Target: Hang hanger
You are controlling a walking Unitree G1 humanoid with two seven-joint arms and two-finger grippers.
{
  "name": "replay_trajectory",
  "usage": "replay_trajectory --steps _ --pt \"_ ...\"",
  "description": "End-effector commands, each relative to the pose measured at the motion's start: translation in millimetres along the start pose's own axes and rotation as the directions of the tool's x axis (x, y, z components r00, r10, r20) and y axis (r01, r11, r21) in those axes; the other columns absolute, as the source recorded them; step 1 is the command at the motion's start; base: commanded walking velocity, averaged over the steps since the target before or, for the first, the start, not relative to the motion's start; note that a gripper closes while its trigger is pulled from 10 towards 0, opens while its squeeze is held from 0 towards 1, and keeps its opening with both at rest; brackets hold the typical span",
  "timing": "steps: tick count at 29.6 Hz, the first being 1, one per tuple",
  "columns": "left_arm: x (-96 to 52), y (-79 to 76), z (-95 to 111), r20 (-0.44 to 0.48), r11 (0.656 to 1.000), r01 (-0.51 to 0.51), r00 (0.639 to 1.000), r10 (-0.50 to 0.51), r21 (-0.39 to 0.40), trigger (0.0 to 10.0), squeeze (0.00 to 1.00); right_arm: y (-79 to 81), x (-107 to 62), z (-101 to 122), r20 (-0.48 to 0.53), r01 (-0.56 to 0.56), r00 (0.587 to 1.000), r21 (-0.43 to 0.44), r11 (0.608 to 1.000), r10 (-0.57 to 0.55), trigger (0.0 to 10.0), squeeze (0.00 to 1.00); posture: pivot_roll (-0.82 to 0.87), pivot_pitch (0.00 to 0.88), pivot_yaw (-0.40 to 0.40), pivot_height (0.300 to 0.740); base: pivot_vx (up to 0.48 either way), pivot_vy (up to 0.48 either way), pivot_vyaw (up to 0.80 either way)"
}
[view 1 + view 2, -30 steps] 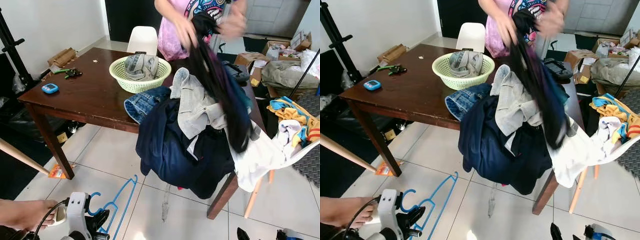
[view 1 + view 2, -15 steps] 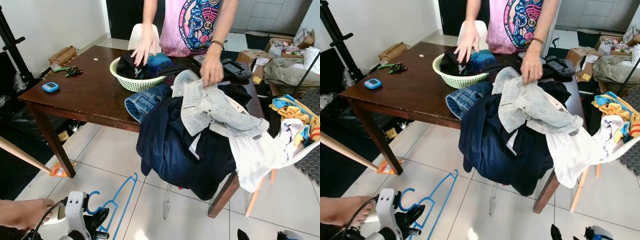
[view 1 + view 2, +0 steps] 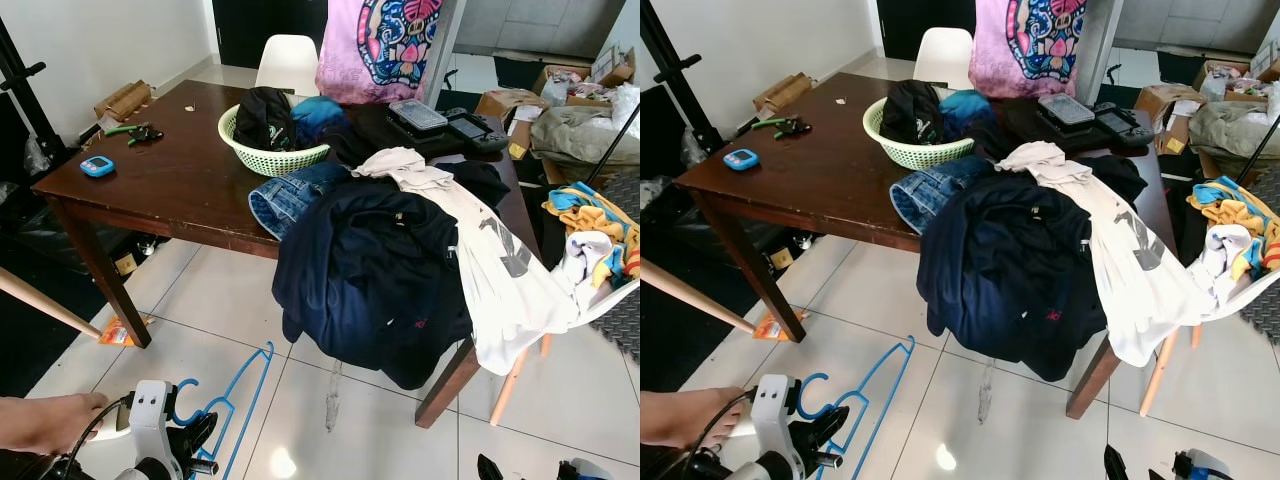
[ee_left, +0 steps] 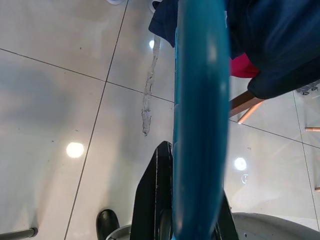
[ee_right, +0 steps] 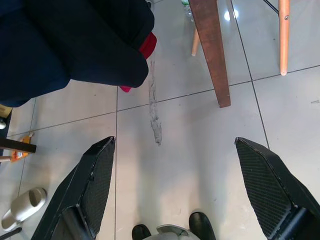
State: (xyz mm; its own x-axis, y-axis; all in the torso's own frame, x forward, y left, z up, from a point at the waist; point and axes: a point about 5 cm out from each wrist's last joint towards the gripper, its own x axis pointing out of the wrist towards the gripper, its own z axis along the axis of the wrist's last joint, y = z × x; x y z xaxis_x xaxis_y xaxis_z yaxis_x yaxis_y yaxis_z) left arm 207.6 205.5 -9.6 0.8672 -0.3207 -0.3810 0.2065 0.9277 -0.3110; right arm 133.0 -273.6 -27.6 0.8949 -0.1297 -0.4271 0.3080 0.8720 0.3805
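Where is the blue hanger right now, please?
The blue hanger is low on the robot's left in the eye views, held in the left gripper above the tiled floor, before the table.

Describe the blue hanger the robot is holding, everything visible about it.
The thin blue plastic-looking clothes hanger has an open curved hook beside the white wrist housing and a triangular frame of slim bars. It is held low over the pale tiled floor, its far corner pointing toward the table. The left tool grips it with fingers closed around a bar, seen close up as a blurred blue band.
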Motion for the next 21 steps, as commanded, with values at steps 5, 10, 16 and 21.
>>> replay_trajectory --steps 5,10,16,21 --pt "-1.7 3.2 -0.8 -0.008 1.000 -0.012 1.000 0.012 -0.018 10.0 0.00 -6.6 -0.9 -0.7 -0.006 0.016 1.000 -0.001 1.000 -0.016 10.0 0.00 0.04 0.133 -0.018 0.740 0.000 0.000 0.00" --pt "-0.9 3.9 -0.3 -0.009 1.000 -0.014 1.000 0.014 -0.018 10.0 0.00 -9.4 0.3 -1.8 -0.011 0.021 1.000 0.002 1.000 -0.021 10.0 0.00 0.04 0.134 -0.019 0.740 0.000 0.000 0.00" --pt "-0.5 4.1 -0.6 -0.010 1.000 -0.015 1.000 0.015 -0.018 10.0 0.00 -12.2 1.4 -2.2 -0.016 0.026 1.000 0.004 1.000 -0.026 10.0 0.00 0.03 0.134 -0.018 0.740 0.000 0.000 0.00" --pt "-0.7 4.4 -1.3 -0.012 1.000 -0.016 1.000 0.015 -0.019 10.0 0.00 -15.6 2.5 -3.6 -0.023 0.031 0.999 0.006 1.000 -0.031 10.0 0.00 0.04 0.129 -0.020 0.740 0.000 0.000 0.00"
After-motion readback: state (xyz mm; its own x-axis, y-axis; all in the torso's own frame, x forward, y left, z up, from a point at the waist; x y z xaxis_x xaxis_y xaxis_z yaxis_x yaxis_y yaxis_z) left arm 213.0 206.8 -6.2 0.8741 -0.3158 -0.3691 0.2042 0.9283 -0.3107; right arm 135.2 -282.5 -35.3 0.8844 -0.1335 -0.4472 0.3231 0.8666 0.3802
